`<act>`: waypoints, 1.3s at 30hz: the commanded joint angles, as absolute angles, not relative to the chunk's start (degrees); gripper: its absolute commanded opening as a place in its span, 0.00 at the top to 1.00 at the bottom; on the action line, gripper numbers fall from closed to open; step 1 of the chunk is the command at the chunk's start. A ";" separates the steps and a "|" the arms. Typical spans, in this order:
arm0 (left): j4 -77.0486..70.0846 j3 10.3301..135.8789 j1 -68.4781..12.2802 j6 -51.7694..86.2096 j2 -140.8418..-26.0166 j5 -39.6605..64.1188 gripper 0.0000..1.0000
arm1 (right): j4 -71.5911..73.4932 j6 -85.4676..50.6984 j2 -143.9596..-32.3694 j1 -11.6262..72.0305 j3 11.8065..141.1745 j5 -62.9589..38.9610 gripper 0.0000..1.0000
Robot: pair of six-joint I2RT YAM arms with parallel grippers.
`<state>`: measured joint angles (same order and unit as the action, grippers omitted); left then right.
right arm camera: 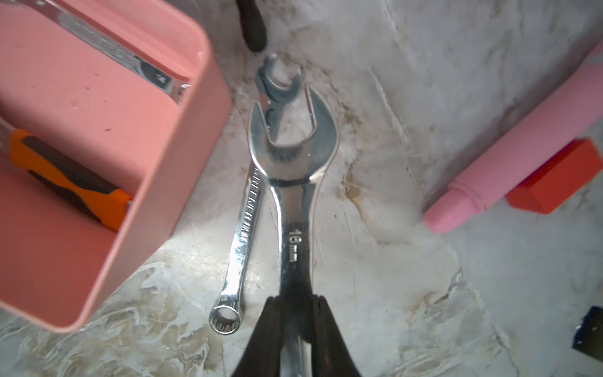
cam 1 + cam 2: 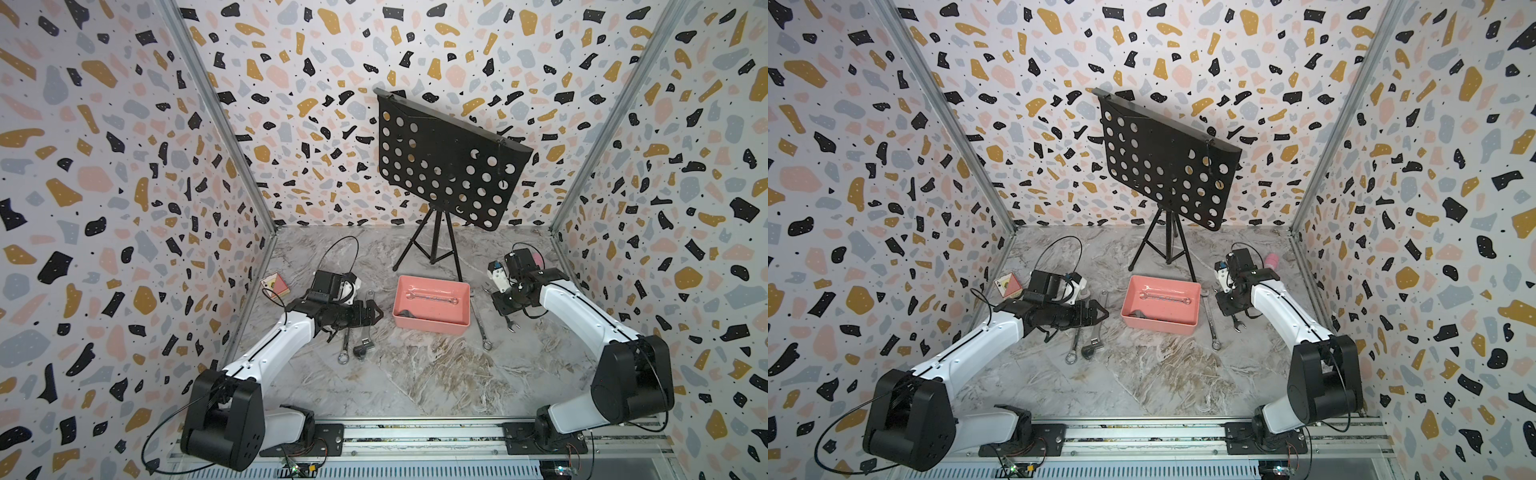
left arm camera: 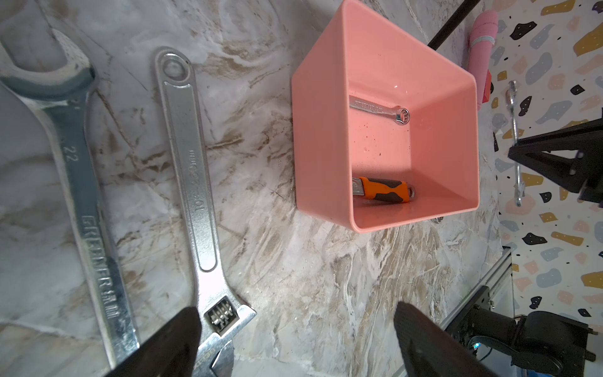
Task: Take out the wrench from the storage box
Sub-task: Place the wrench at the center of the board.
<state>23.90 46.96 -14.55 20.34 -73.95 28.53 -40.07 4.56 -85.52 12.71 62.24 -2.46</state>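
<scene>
Marbled table, speckled walls all round. Between the two hands sits the box, with a silver wrench and an orange-grip tool lying inside it. Outside the box, just beside its short wall, the right hand pinches the shaft of a big wrench. A slim wrench lies on the table between that hand and the box. Spread wide and holding nothing, the left hand hangs over an adjustable wrench and an open-end wrench, with the box ahead of its fingers.
</scene>
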 commanded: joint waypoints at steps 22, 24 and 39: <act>22.79 46.84 -14.77 20.27 -72.55 28.61 0.04 | -30.47 0.65 -100.15 9.23 60.48 -5.89 0.66; 22.85 47.15 -14.81 20.13 -72.69 28.61 0.04 | -32.15 0.87 -98.35 9.29 61.56 -6.13 0.62; 24.69 48.96 -14.77 18.11 -73.00 27.59 0.04 | -36.48 14.04 -91.12 26.53 76.48 -13.52 0.61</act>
